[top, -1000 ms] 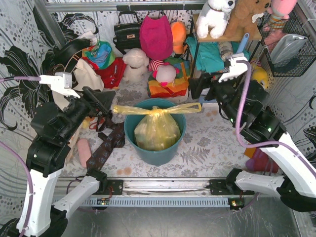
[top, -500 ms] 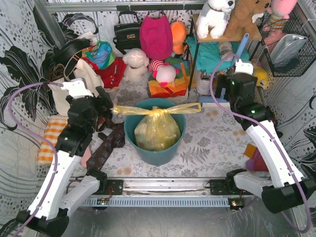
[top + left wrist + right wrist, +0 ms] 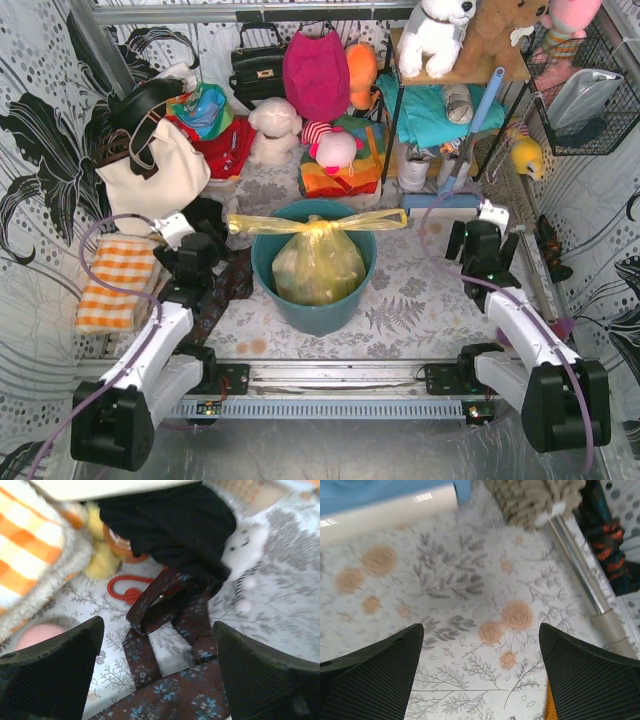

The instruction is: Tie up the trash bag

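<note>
Floral-printed pale table cover (image 3: pixel 420 290) underfoot, hemmed by black-and-white patterned panels and crowded along the far side with bags and soft toys. Any lettering on that clutter too small to read.

At centre, one round teal plastic bin (image 3: pixel 320 318). Inside it, one thin translucent yellow-green trash bag (image 3: pixel 318 265), gathered at the top into a single knot (image 3: pixel 318 228), with two twisted ends (image 3: pixel 375 218) stretched left and right across the rim.

Two arms, one on each side of the bin, both well apart from the bag.

Wide spread on the left gripper (image 3: pixel 156 630), nothing pinched. Below it, one dark floral fabric strip (image 3: pixel 165 690) looped on the table cover. Beyond that, one red cord loop (image 3: pixel 125 590), one orange-and-white checked cloth (image 3: pixel 25 555) and one black bag (image 3: pixel 165 525).

Same wide spread on the right gripper (image 3: pixel 480 630), also empty, facing bare table cover. At the far right of that view, one beige shaggy mop head (image 3: pixel 535 497) and one metal pole (image 3: pixel 580 565).

Seen from above: one cream canvas tote bag (image 3: pixel 150 165) with dark straps beyond the left arm. At the back, one black handbag (image 3: pixel 258 65) and one magenta bag (image 3: pixel 315 75). On the shelf at top right, three plush toys (image 3: pixel 435 35): one white, one brown, one pink.
</note>
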{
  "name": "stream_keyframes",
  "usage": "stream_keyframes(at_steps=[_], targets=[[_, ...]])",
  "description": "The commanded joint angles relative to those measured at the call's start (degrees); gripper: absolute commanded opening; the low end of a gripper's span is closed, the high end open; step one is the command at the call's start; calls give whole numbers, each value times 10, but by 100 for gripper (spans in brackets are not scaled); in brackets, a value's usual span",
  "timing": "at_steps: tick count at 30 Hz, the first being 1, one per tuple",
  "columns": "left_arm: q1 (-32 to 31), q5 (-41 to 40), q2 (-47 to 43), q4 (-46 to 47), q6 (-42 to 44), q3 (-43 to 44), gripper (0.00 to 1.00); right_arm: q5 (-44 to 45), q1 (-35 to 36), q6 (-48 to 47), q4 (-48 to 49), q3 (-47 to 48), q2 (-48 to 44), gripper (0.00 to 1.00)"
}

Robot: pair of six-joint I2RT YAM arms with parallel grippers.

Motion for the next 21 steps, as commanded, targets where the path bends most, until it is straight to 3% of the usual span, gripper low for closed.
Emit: stream_keyframes(at_steps=[1,6,12,18,21], targets=[[4,-45,46,193,-6,-68,98,45,-3,-4,194,-100,12,97],[4,-24,117,382,25,-146,99,64,-3,-15,346,-178,69,97],[3,71,192,572,101,-157,98,33,-3,-49,476,-195,108,97],[1,101,286,597,174,-95,98,-24,-3,-83,604,-201,167,97],[-2,116,323,678,196,-115,98,-67,-3,-112,654,-194,204,97]])
